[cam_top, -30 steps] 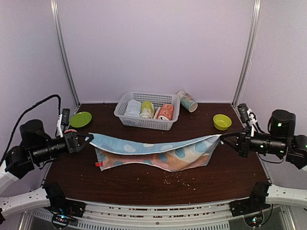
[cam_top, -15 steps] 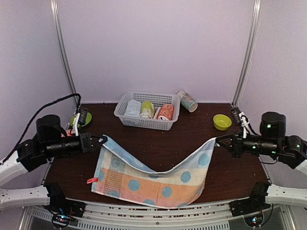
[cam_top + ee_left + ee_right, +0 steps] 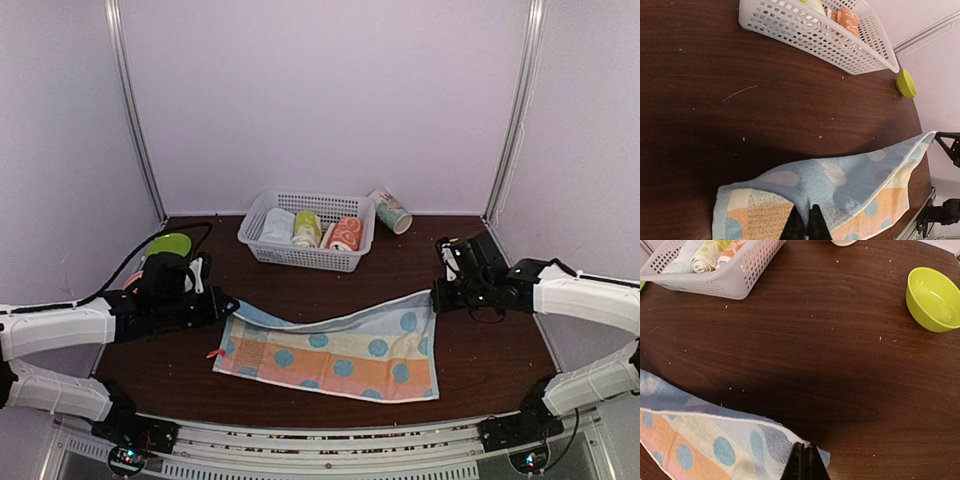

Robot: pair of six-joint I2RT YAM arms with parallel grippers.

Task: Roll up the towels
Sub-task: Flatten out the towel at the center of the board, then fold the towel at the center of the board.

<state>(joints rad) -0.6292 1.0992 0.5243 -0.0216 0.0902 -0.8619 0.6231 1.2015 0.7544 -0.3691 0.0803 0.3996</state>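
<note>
Evidently, the left hand (image 3: 228, 303) at nine o'clock and right hand (image 3: 436, 296) at three pinch corners of the spotted blue-and-orange cloth towel (image 3: 340, 355), spreading it flat.

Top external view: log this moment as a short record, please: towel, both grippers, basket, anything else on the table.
towel: light blue, spotted, orange bands; near part flat on the table, far edge raised
left gripper: shut on the towel's far left corner
right gripper: shut on its far right corner
basket: white, three rolled towels inside
other: cup on its side; green bowl
</note>
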